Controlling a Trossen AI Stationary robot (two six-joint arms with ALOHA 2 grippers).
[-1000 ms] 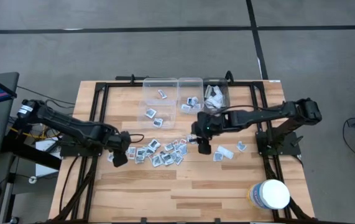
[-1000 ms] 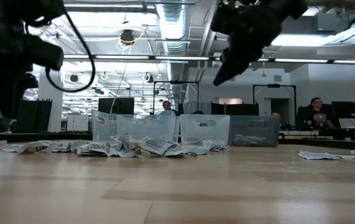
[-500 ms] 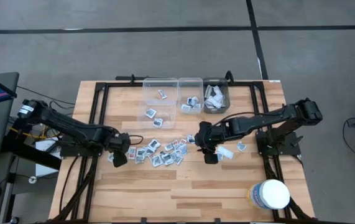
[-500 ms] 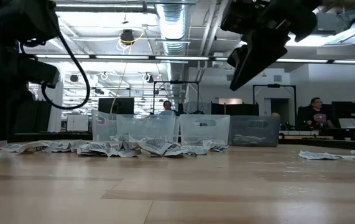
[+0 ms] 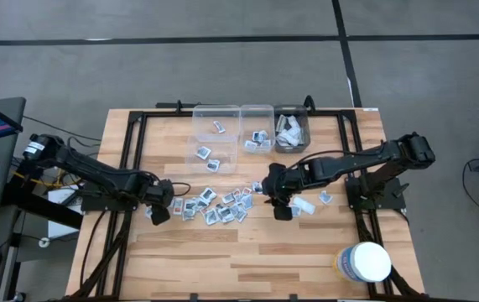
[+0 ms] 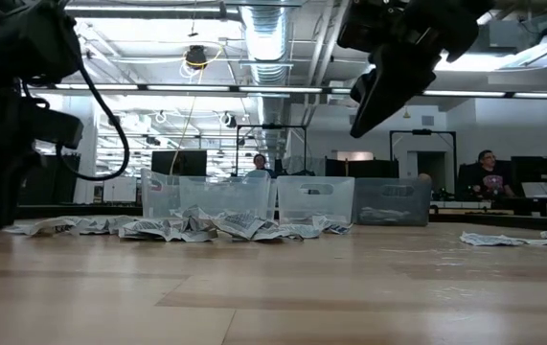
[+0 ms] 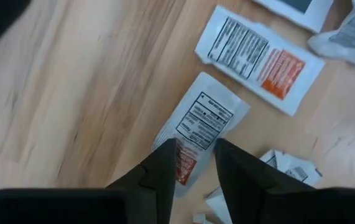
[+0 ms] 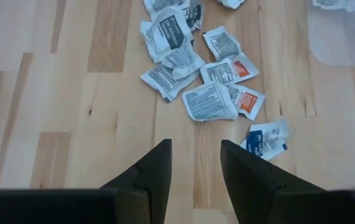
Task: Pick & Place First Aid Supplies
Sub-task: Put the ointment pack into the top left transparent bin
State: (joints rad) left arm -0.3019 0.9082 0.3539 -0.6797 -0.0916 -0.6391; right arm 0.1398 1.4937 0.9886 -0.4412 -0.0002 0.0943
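1. Your left gripper (image 7: pixel 193 163) is low at the left end of the scatter of small flat square first aid packets (image 5: pixel 218 206) on the pale wooden slatted table (image 5: pixel 247 260). Its two dark fingers stand slightly apart and straddle the red-printed end of one white packet with black text and a red patch (image 7: pixel 197 127), which lies flat on the wood. I judge this as the grasp step: fingers around the packet but not closed on it.

2. For that arm, the next move calls for closing on the packet's edge. It is thin and flat, so the tips probably need to press right to the wood or they will slide over it. A second similar packet (image 7: pixel 259 55) lies just beside it, so keep clear of that one.

3. Behind the scatter stand three plastic bins (image 5: pixel 247 127) in a row at the far edge, two clear and the right one dark grey, each already holding a few packets. The lift must carry the packet there.

4. Your right gripper (image 8: pixel 194 165) hangs above the table, as the low view shows, at the right end of the scatter. Its fingers are parted and hold nothing. Ahead of them lies a loose cluster of white packets (image 8: pixel 209 99), and a blue-printed packet (image 8: pixel 264 139) is nearest the fingers. I read this as the approach step: choose one packet at the cluster's edge, then descend.

5. The big white round tub (image 5: pixel 365 262) sits at the near right corner, well apart from both arms.
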